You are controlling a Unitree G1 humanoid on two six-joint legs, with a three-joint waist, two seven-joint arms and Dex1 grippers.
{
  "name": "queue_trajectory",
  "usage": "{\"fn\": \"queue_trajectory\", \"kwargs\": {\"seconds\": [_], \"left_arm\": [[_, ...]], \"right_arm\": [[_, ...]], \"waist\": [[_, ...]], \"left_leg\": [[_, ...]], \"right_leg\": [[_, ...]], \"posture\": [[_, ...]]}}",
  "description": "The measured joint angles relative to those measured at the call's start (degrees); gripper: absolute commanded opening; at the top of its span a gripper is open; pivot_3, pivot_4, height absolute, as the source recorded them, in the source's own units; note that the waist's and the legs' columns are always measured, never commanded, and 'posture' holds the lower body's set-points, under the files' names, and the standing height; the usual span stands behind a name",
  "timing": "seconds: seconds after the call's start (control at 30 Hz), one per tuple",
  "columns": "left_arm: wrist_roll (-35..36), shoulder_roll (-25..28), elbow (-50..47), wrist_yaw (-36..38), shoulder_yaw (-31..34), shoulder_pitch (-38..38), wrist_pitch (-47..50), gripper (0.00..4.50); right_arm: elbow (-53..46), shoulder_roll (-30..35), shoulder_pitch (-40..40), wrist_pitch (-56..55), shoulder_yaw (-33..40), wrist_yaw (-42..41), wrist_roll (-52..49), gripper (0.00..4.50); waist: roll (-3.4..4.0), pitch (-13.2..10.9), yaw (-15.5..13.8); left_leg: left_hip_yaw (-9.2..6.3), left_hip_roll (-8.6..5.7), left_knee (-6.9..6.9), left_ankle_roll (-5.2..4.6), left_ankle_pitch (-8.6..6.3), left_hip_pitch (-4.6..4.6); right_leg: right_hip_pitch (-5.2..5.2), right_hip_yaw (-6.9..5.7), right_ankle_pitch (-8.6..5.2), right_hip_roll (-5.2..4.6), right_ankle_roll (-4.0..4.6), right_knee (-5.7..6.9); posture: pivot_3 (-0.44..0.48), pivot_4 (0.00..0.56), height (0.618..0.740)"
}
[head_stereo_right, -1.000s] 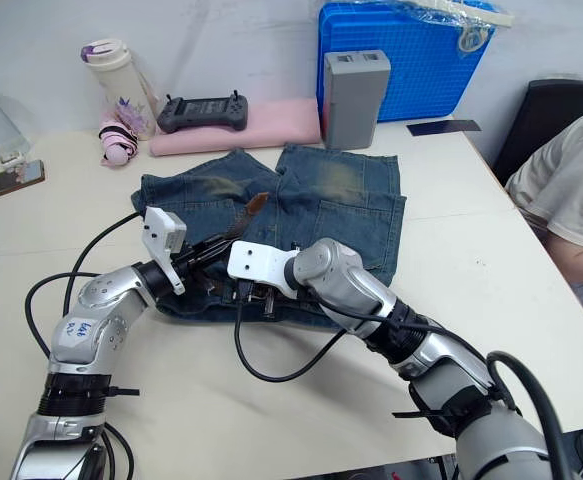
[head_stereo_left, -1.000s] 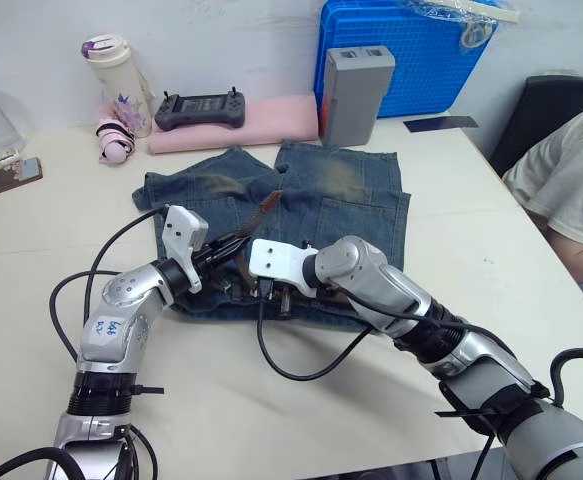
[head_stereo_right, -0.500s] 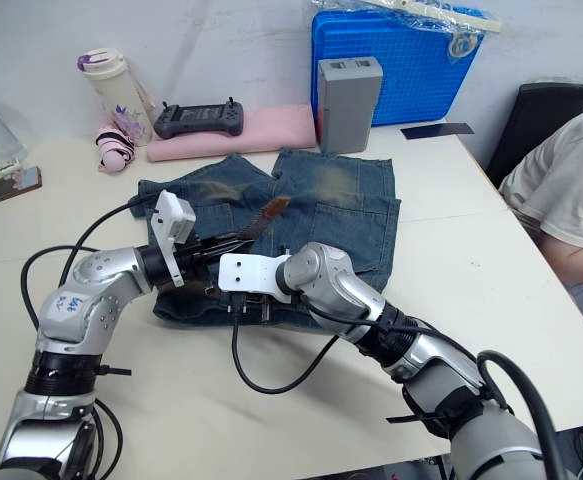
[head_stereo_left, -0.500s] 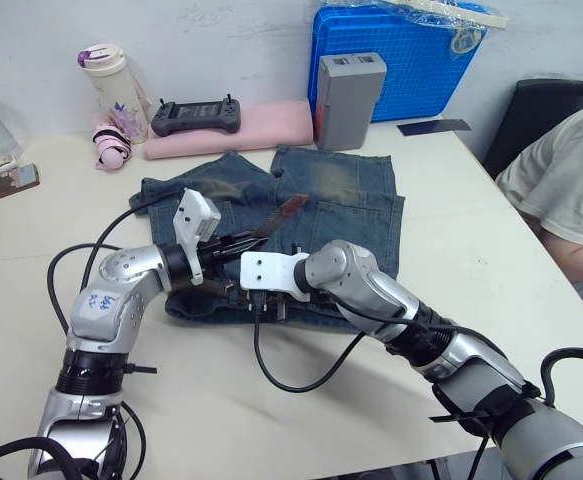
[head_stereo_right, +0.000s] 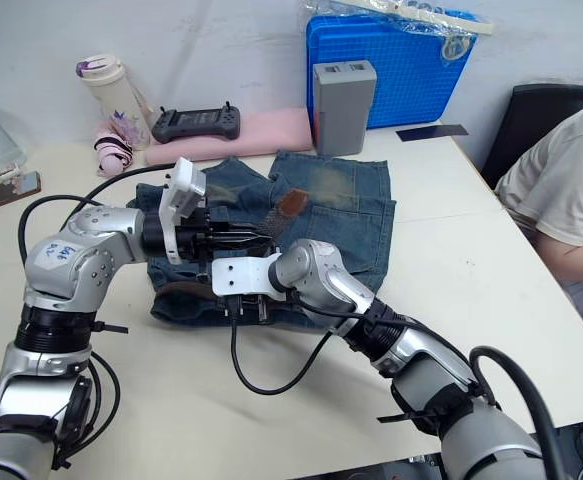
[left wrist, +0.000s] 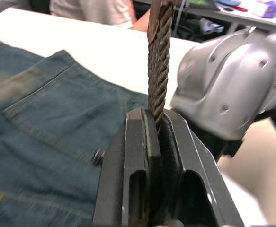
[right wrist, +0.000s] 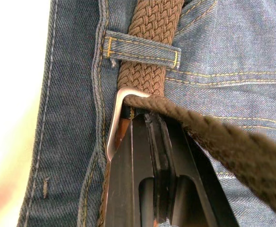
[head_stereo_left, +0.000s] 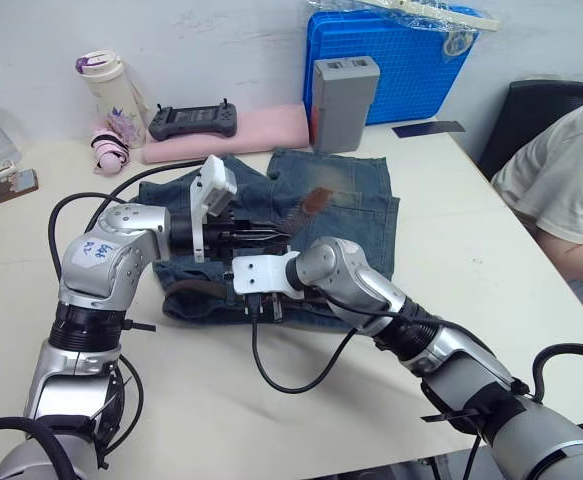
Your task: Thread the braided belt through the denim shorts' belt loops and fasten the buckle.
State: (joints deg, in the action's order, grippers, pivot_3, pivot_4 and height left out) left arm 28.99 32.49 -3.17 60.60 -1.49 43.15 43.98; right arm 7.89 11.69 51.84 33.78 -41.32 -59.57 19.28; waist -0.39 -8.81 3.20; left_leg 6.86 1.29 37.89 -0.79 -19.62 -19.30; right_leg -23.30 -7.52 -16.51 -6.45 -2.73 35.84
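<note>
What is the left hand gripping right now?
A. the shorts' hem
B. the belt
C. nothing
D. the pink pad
B: in the left wrist view the left hand is shut on the belt, which rises taut from between its fingers above the shorts.

The braided belt is seen as coarse woven brown cord, matt and ribbed. The denim shorts are made of faded blue twill with tan stitching, as are the belt loops. The buckle is smooth, glossy silvery metal. The table is finished in plain matt cream.
</note>
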Motion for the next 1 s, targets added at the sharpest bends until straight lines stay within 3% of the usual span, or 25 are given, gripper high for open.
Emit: {"fn": "queue_trajectory", "kwargs": {"seconds": [0.53,0.7,0.8,0.87,0.93,1.0], "left_arm": [[-0.5,-8.9,7.5,1.6,-2.5,6.4,1.5,0.42],[-1.7,-14.5,11.2,1.5,-2.6,8.4,-0.3,0.42],[3.3,-23.3,6.2,4.5,-4.6,14.3,-2.7,0.42],[5.4,-25.3,3.3,5.1,-5.7,17.2,-3.1,0.42],[6.1,-25.2,3.0,4.9,-5.7,17.0,-3.2,0.42],[6.1,-24.4,3.2,4.4,-5.7,15.6,-3.3,0.42]], "right_arm": [[3.2,-1.1,-0.1,-3.7,1.9,-2.8,2.8,0.03],[3.2,-1.0,-0.3,-3.7,2.0,-3.4,3.9,0.03],[5.0,-2.2,-0.4,-3.7,2.0,-3.5,5.2,0.03],[6.2,-3.6,-1.2,-3.8,1.8,-3.4,5.5,0.03],[7.1,-3.7,-1.9,-4.0,1.8,-3.4,5.5,0.03],[7.3,-3.9,-1.9,-4.0,1.8,-3.5,5.5,0.03]], "waist": [[0.28,0.3,-0.4],[0.30,0.5,-1.1],[0.09,1.0,-1.5],[0.48,1.4,-0.4],[1.59,1.6,-0.1],[1.59,1.5,-0.3]], "left_leg": [[-0.01,0.00,-0.03,0.04,-0.02,0.07],[-0.01,0.00,-0.02,0.06,-0.03,0.13],[-0.09,0.05,-0.06,0.12,-0.14,0.18],[0.06,0.09,-0.33,0.06,-0.45,0.49],[0.06,-0.16,-0.93,0.02,-0.50,1.53],[-0.03,-0.16,-1.11,0.18,-0.58,2.00]], "right_leg": [[0.09,0.03,-0.04,0.01,-0.01,-0.03],[0.18,0.02,-0.04,0.01,-0.02,-0.09],[0.31,-0.04,-0.05,0.04,-0.03,-0.21],[0.93,0.00,-0.14,0.14,-0.16,-0.64],[1.69,0.18,-0.52,0.03,-0.63,-0.77],[1.86,0.21,-1.06,0.03,-0.68,-0.36]], "posture": [[0.000,0.150,0.728],[0.000,0.150,0.728],[0.000,0.150,0.728],[0.000,0.150,0.728],[0.000,0.150,0.728],[0.000,0.150,0.728]]}}
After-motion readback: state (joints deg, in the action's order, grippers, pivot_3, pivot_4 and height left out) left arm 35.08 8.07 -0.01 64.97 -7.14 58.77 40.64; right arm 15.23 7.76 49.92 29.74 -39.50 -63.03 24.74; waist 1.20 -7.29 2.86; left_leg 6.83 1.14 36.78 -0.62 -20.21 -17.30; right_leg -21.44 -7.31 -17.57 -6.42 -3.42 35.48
